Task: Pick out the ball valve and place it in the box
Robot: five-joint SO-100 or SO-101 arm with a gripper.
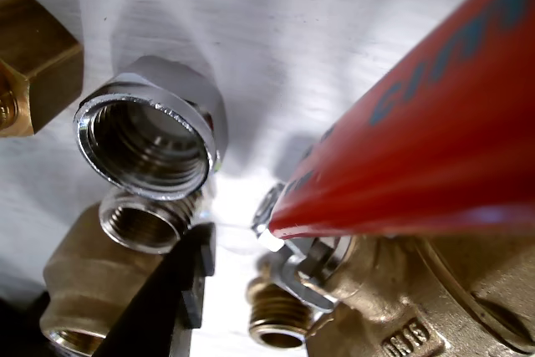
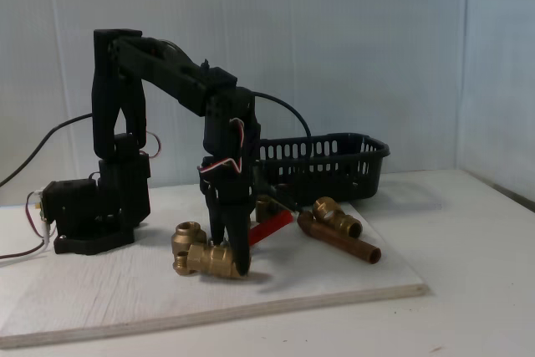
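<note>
The ball valve lies on the white board. Its brass body (image 1: 418,315) and long red lever handle (image 1: 435,123) fill the right side of the wrist view. In the fixed view the brass body (image 2: 207,260) sits at the gripper's foot and the red handle (image 2: 269,228) pokes out to the right. My gripper (image 2: 231,267) reaches straight down onto the valve body. One black finger (image 1: 171,298) stands left of the valve, with a strip of white board between them. The jaws look open around it. The black slotted basket (image 2: 326,163) stands behind, to the right.
A chrome threaded nut (image 1: 150,127) and small brass couplings (image 1: 33,64) crowd the left side of the wrist view. A copper pipe with a brass elbow (image 2: 338,236) lies right of the valve. The arm's base (image 2: 96,211) stands at the left on the board (image 2: 334,286).
</note>
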